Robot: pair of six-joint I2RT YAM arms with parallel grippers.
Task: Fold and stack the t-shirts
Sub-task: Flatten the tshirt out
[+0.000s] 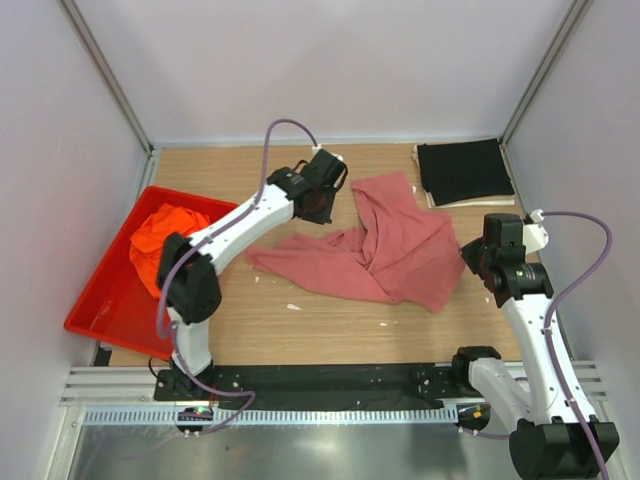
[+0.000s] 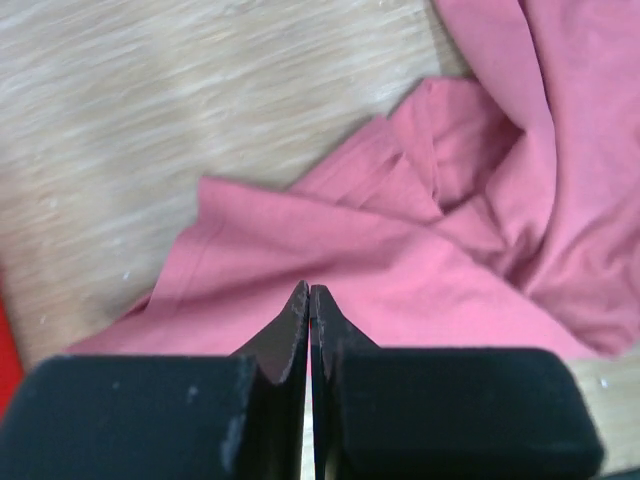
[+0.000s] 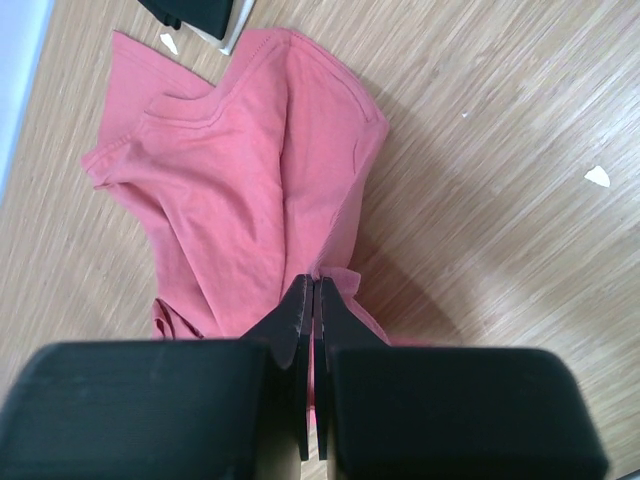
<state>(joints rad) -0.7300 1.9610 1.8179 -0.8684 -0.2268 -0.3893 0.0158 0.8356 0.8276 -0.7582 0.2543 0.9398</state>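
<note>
A dusty rose-red t-shirt [image 1: 385,250] lies crumpled in the middle of the wooden table. My left gripper [image 1: 322,205] hangs over its left part; in the left wrist view the gripper [image 2: 310,290] is shut above the cloth [image 2: 400,270] with nothing between the fingers. My right gripper [image 1: 468,258] is at the shirt's right edge, and its tips [image 3: 315,282] are shut above the rose-red cloth [image 3: 240,180] with nothing between them. A black t-shirt [image 1: 465,170] lies folded at the back right. An orange t-shirt [image 1: 165,240] sits heaped in the tray.
A red plastic tray [image 1: 100,300] stands at the left table edge. Small white scraps [image 1: 293,306] lie on the wood near the shirt. White walls close in the back and both sides. The black shirt's corner [image 3: 195,12] shows at the top of the right wrist view.
</note>
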